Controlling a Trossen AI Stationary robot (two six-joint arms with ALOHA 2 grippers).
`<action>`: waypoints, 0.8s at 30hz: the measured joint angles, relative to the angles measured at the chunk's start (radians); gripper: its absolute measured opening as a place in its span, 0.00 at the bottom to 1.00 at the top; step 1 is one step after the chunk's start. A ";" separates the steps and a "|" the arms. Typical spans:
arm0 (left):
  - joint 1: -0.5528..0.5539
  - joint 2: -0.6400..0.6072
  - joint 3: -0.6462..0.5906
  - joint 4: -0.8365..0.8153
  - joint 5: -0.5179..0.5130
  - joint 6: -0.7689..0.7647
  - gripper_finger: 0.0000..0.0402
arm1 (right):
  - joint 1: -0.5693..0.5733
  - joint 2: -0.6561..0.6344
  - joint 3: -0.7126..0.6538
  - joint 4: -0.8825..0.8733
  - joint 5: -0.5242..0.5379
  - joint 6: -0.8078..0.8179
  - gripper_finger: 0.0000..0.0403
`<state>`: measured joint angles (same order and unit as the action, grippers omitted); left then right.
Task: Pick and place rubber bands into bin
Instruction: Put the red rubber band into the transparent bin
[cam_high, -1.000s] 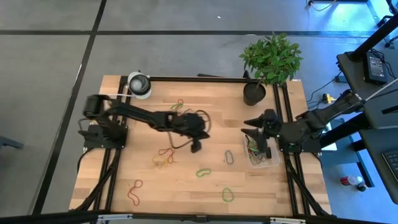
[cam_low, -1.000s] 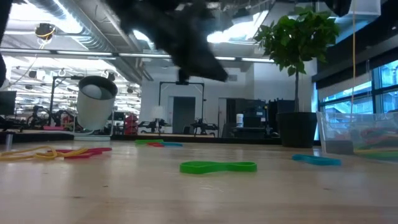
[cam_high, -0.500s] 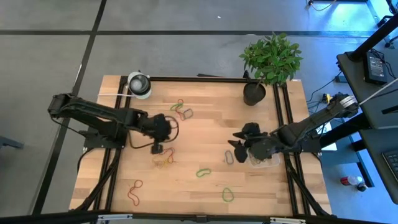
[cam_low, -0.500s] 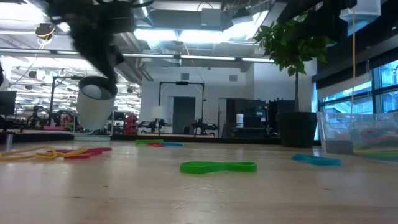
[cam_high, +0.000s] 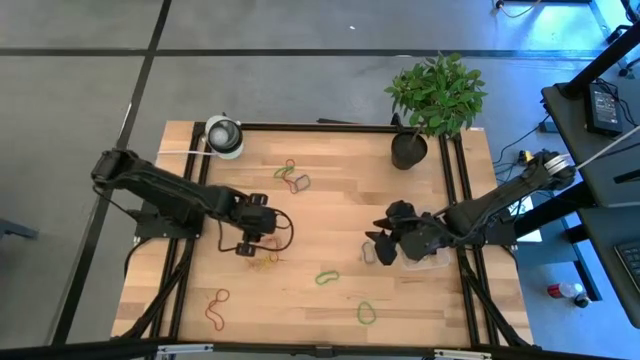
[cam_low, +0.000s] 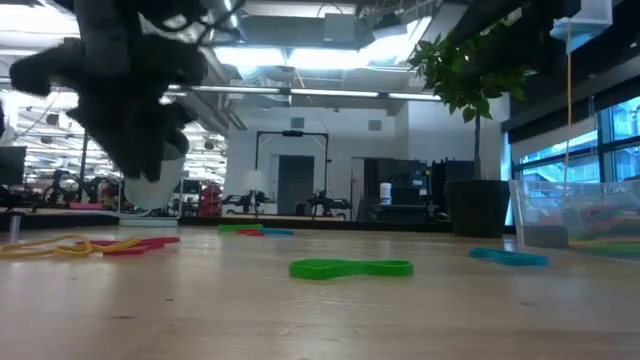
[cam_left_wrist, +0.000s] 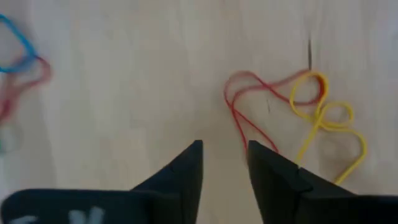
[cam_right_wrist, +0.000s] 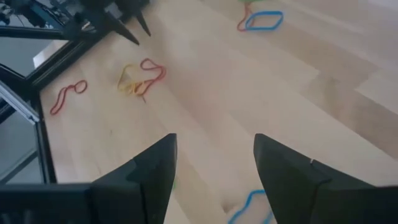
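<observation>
Tangling thin red-and-yellow rubber bands (cam_left_wrist: 292, 124)

The right gripper (cam_right_wrist: 213, 163) stands with fingers (cam_right_wrist: 155, 165) wide apart over the wooden table (cam_right_wrist: 261, 81). A blue band (cam_right_wrist: 249, 208) lies just below them. Farther off lie a red-and-yellow tangle (cam_right_wrist: 142, 77), a red band (cam_right_wrist: 66, 96) and a blue loop (cam_right_wrist: 263, 20)

Counting from the high view: two arms, one clear bin (cam_high: 428, 262), one potted plant (cam_high: 432, 100), one white-and-grey roll (cam_high: 224, 134). Loose rubber bands (cam_high: 265, 258) come in about six spots across the table, though the tangled clusters probably hold two or three loops each, hard to say exactly.
</observation>
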<state>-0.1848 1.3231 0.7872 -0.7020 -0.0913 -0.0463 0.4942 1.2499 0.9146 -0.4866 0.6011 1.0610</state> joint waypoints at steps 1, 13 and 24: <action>0.000 0.023 0.000 0.008 0.008 0.000 0.32 | 0.000 -0.011 0.000 -0.014 -0.003 0.003 0.54; -0.012 0.284 0.001 0.179 0.019 -0.047 0.40 | 0.000 -0.090 0.000 -0.067 -0.004 0.002 0.54; -0.014 0.331 0.025 0.206 -0.049 -0.188 0.01 | 0.000 -0.180 -0.001 -0.103 -0.049 -0.079 0.54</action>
<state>-0.1989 1.6545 0.8117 -0.4958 -0.1399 -0.2341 0.4946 1.0700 0.9138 -0.5898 0.5521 0.9821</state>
